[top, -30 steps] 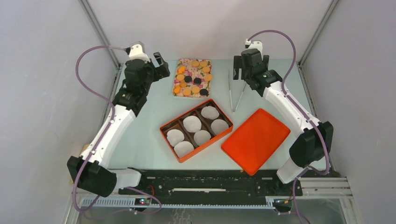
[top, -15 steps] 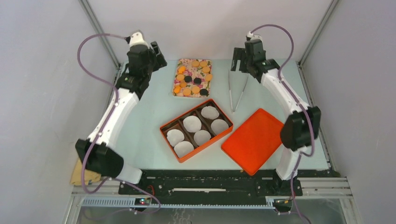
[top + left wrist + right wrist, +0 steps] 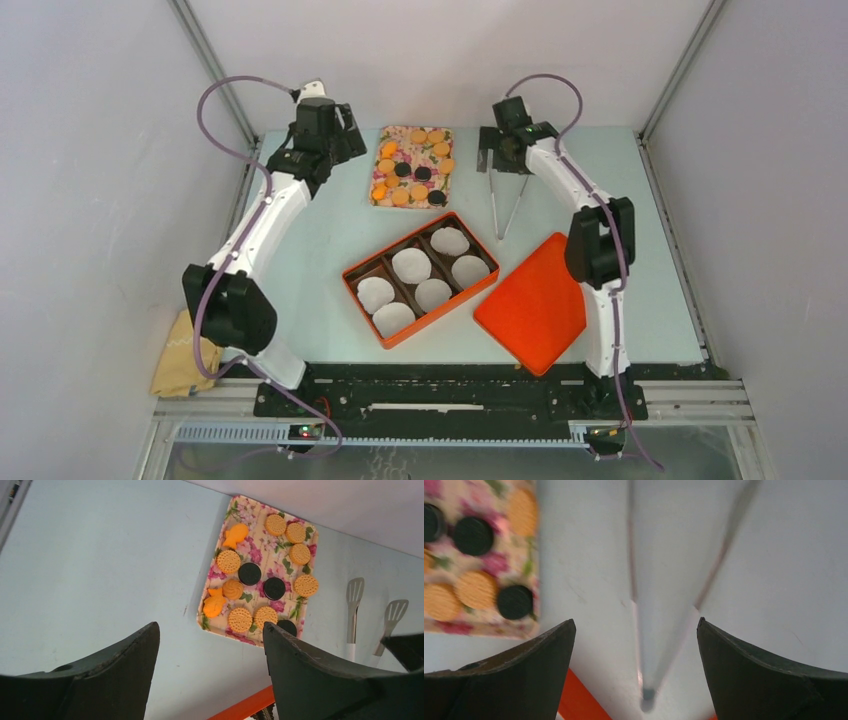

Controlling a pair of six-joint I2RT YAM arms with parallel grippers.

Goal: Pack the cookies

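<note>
Setting: seen from above, two white robot arms reach over a pale table (image 3: 300,280) towards its far edge.
Cookies: the cookies (image 3: 249,573), orange-tan and black, lie flat on a floral tray (image 3: 255,550) at the far middle of the table.
Left arm: the left fingers (image 3: 142,647) are spread wide and hold nothing. They hang beside the tray on its left.
Right arm: the right fingers (image 3: 551,647) are spread wide and hold nothing. They are over the metal tongs (image 3: 354,591), which lie on the table right of the tray. Contact cannot be told.
Box: an orange box (image 3: 444,311) sits near the table's middle, with six white paper cups (image 3: 411,264) in its compartments.
Lid: an orange lid (image 3: 530,310) lies flat just right of the box.
Cloth: a yellow cloth (image 3: 180,360) lies off the near left corner.
</note>
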